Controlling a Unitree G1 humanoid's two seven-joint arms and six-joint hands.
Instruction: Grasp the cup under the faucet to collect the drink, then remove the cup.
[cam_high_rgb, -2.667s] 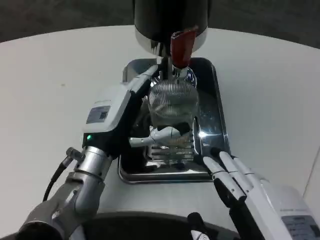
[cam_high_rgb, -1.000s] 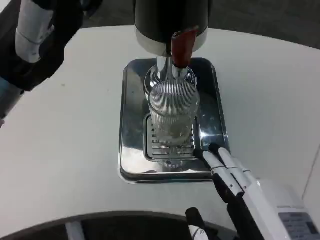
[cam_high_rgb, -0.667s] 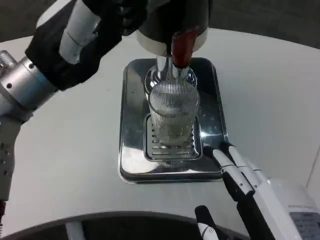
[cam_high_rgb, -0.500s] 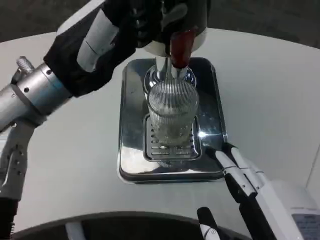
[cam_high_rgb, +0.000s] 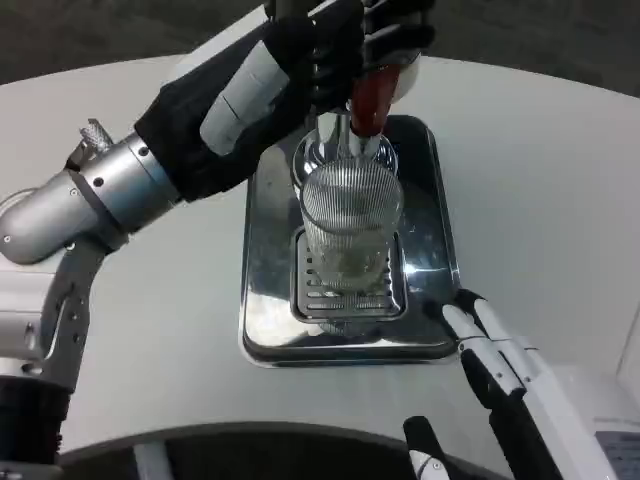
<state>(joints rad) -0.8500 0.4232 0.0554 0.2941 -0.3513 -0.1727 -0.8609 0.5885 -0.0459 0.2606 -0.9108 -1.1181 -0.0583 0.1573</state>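
Observation:
A clear ribbed cup (cam_high_rgb: 351, 222) stands upright on the slotted grate (cam_high_rgb: 349, 295) of a silver drip tray (cam_high_rgb: 265, 250), right under the faucet (cam_high_rgb: 345, 140). The faucet's red lever (cam_high_rgb: 367, 103) rises above the cup. My left hand (cam_high_rgb: 378, 30) reaches in from the left, its fingers held open over the top of the lever and hiding its tip. My right hand (cam_high_rgb: 487, 342) lies at the tray's front right corner, fingers stretched out and apart, holding nothing. It does not touch the cup.
My silver left forearm (cam_high_rgb: 150, 180) and the hand cross above the table's left side and the tray's far left corner. The dispenser body sits behind my left hand. White tabletop (cam_high_rgb: 540, 180) spreads to the right of the tray.
My left arm has swung in from the upper left, and its hand now covers the red lever. My right hand has drifted slightly right and nearer. The cup has stayed in place.

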